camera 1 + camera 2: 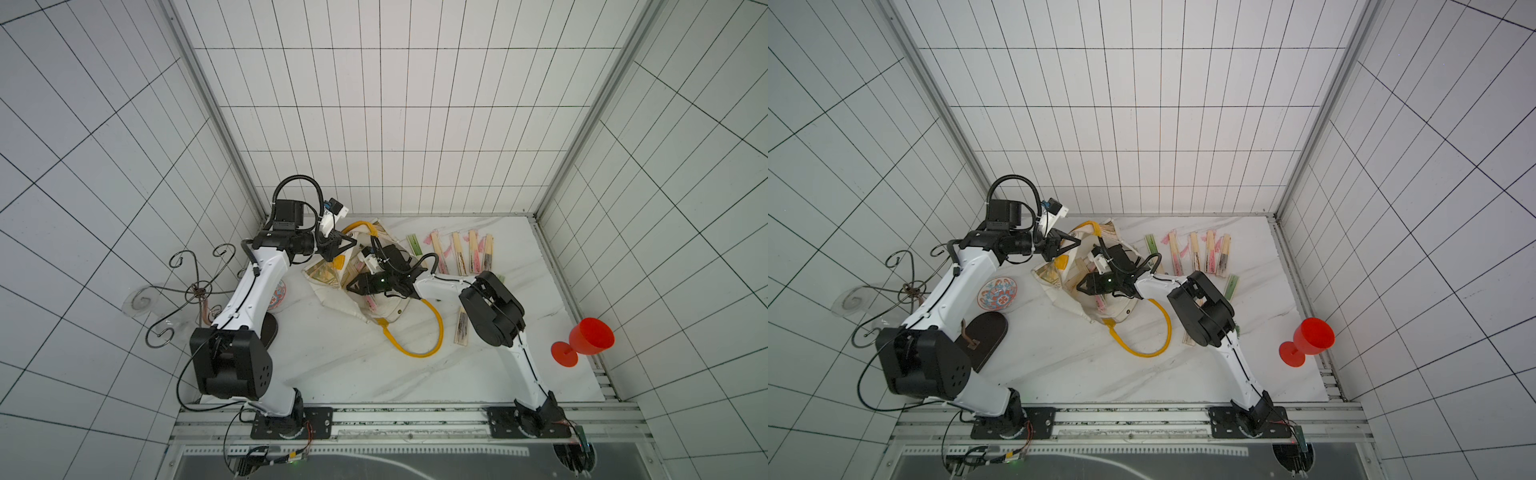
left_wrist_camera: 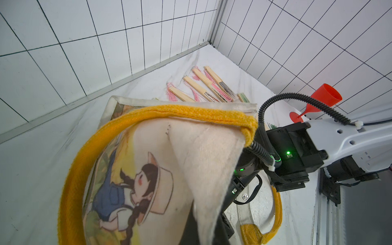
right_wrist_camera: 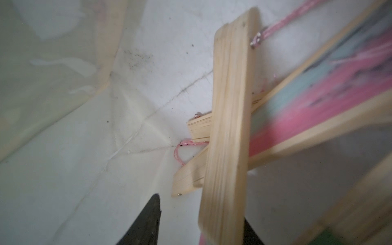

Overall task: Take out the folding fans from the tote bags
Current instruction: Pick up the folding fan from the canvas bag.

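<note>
1. A curly wire stand [image 1: 195, 291] sits at the far left, on the white table [image 1: 332, 365]. A patterned bowl [image 1: 997, 294] and a dark oval board [image 1: 984, 336] lie beside the left arm.
2. The left gripper [image 1: 351, 244] is closed on the upper edge of the tote bag [image 1: 340, 300], near a yellow handle [image 2: 169, 111], and holds that side up. The left wrist view shows the lifted cloth with a cartoon girl printed on it.
3. The bag lies in the middle of the table with its mouth open. Its second yellow handle [image 1: 419, 336] loops toward the front.
4. The right gripper [image 1: 360, 287] reaches into the bag's mouth. Its jaws stand apart with a fan [image 3: 227, 127] between them, and one dark finger [image 3: 148, 220] is clear of the slats. Other fans [image 3: 318, 110] lie crossed under it inside the bag.
5. Right of the bag, a row of fans [image 1: 457, 253] lies on the table by the back wall, out of the bag. One more fan [image 1: 462, 328] lies in front of the right arm's elbow.
6. A red goblet [image 1: 590, 336] is at the table's right edge.
</note>
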{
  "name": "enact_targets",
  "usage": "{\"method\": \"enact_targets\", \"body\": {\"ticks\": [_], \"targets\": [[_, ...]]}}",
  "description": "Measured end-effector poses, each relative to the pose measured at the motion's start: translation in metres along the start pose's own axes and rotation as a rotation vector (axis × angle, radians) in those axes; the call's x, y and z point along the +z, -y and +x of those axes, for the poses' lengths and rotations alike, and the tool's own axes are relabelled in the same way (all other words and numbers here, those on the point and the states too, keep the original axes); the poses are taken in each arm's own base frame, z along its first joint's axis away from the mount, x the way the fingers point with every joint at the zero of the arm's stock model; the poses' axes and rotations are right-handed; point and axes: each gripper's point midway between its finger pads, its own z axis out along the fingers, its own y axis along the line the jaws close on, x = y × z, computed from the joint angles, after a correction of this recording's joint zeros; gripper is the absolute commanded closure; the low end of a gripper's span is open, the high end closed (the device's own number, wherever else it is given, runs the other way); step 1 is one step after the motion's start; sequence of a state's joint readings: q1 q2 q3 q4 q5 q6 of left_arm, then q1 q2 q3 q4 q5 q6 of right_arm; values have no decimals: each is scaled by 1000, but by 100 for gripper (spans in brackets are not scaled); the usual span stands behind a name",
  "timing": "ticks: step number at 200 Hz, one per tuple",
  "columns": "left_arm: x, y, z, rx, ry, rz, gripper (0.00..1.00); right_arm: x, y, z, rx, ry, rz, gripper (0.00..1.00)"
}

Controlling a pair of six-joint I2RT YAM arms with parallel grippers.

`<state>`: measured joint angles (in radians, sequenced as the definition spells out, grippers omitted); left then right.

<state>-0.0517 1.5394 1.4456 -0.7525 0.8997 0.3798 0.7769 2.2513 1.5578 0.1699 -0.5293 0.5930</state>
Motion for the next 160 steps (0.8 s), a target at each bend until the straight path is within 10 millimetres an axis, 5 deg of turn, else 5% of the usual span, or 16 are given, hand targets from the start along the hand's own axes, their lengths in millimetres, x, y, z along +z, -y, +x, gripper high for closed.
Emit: {"method": "enact_targets", "body": {"ticks": [58,79,126,160], "targets": [[2,3,1,3,-7,8,100,10,19,13,15,-50,54,77],[2,3,2,5,-9,7,100,10,22,17,12,-64,63,100],[2,-2,2,13,-10,-19,100,4,18,12,-6,-52,75,100],[-1,-15,-3,16,23,-67,100,-30,-18,-16,-72,45,55,100]]}}
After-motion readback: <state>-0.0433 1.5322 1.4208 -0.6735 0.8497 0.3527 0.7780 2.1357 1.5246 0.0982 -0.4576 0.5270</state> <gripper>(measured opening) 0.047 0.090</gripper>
